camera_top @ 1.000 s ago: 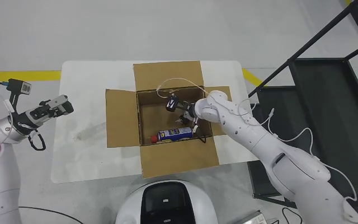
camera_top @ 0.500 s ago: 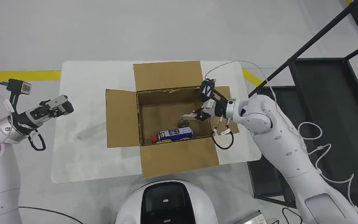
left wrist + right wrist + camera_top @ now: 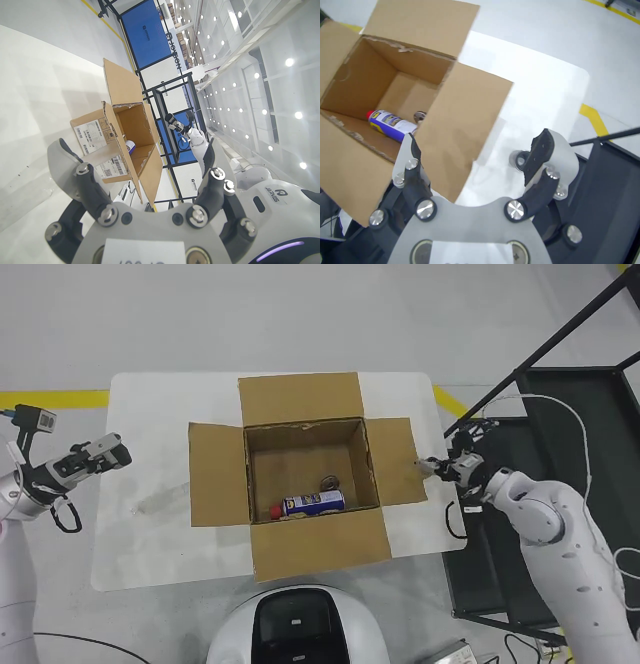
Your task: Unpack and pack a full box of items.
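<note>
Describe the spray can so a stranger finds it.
An open cardboard box stands on the white table. The spray can lies on its floor, nearest the robot. It is blue with a red cap, unlike the small metal piece beside it.

A white bench point(image 3: 150, 414) carries 1 cardboard box point(image 3: 300, 396) at its middle, all 4 flaps folded out flat. Inside, a blue spray can point(image 3: 312, 503) with a red cap lies on its side along the wall nearest the robot. A small round metal piece point(image 3: 329, 481) sits just beside it, toward the box's middle. The right gripper point(image 3: 432, 464) hangs over the bench's right edge, just past the right flap and outside the box. The left gripper point(image 3: 116, 452) is near the bench's left edge, well apart from the box. A black rack point(image 3: 570, 414) stands to the right of the bench.
</note>
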Robot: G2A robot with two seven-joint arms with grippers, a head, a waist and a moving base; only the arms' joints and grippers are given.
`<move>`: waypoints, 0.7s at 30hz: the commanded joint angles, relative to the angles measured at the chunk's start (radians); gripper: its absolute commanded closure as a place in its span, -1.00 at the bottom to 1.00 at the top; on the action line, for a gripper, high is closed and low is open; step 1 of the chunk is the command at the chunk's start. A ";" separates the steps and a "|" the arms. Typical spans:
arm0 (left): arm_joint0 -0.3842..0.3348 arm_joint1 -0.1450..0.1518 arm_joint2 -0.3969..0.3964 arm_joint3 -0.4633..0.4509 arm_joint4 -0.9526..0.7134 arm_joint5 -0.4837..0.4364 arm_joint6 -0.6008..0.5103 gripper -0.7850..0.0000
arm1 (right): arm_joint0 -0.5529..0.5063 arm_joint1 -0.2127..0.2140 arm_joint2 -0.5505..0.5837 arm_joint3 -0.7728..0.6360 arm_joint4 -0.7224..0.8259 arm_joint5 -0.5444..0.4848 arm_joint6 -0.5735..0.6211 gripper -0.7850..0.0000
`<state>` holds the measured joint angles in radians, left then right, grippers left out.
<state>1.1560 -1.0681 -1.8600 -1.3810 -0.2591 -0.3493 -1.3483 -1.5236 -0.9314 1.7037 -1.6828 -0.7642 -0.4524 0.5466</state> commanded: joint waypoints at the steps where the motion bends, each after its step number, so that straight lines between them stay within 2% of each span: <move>1: 0.000 0.000 0.000 0.000 0.000 0.000 0.000 -1.00 | 0.002 0.000 0.006 0.033 -0.022 0.040 -0.002 -1.00; 12: 0.000 0.000 0.000 0.000 0.000 0.000 0.000 -1.00 | 0.129 -0.012 -0.123 0.247 -0.130 0.130 0.047 -1.00; 21: 0.000 0.000 0.000 0.000 0.000 0.000 0.000 -1.00 | 0.221 -0.030 -0.236 0.342 -0.131 0.102 0.049 -1.00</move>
<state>1.1560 -1.0681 -1.8600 -1.3810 -0.2591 -0.3493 -1.3483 -1.3117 -0.9594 1.4775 -1.3495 -0.8938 -0.3509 0.5973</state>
